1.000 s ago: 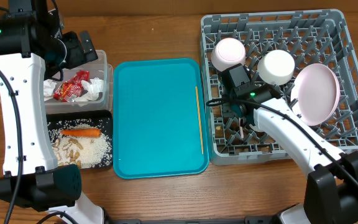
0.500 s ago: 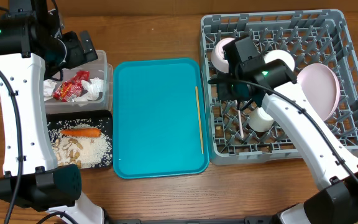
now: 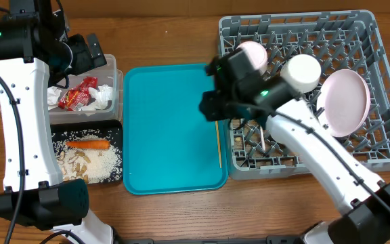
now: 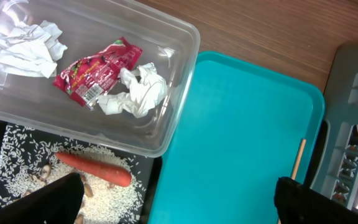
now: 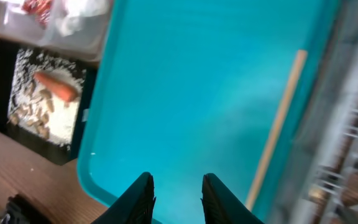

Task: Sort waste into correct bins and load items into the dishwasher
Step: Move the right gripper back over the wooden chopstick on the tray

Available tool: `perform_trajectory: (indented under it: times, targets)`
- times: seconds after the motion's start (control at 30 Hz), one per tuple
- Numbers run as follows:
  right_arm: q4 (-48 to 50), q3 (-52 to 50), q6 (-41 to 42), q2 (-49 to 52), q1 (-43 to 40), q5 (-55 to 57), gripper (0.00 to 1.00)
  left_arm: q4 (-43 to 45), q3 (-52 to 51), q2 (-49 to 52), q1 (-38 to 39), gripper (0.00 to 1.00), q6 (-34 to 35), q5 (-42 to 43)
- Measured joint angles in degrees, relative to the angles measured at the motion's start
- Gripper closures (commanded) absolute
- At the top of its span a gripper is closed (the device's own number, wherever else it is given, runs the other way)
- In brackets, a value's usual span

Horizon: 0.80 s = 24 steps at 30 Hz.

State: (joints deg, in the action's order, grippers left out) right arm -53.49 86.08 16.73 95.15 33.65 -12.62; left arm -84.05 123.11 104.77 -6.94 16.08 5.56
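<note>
The bench (image 3: 168, 34) is a medium-brown wood-grain surface, with the grain running left to right. Lighting is even and diffuse, producing only soft shadows.

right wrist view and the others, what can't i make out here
- Right wrist: blur smears the rack; the tub is cut off by the top edge.
- Overhead: the right arm covers the rack's middle cells; what lies there is hidden.
- Left wrist: the chopstick shows only its tip; a dark finger hides the rest.
- Overhead: the beige bits in the black tray are too small to identify.
</note>
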Motion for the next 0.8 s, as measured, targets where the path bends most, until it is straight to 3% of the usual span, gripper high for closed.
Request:
perform_trajectory:
  times: [0.33, 0.53, 0.8]
  targets:
    - [5.4, -2.49, 9.51, 1.92, 11.08, 14.12, 0.71, 0.0, 0.0, 0.0, 0.04, 0.0, 0.0, 0.0]
    - [5.62, -4.09, 19.74, 9.11, 15.82, 27.52, 0.66, 0.0, 0.0, 0.0, 0.09, 0.0, 0.0, 0.0]
    - [7.3, -4.46, 22.67, 18.64, 18.4, 37.75, 0.61, 0.0, 0.0, 0.0, 0.09, 0.0, 0.0, 0.0]
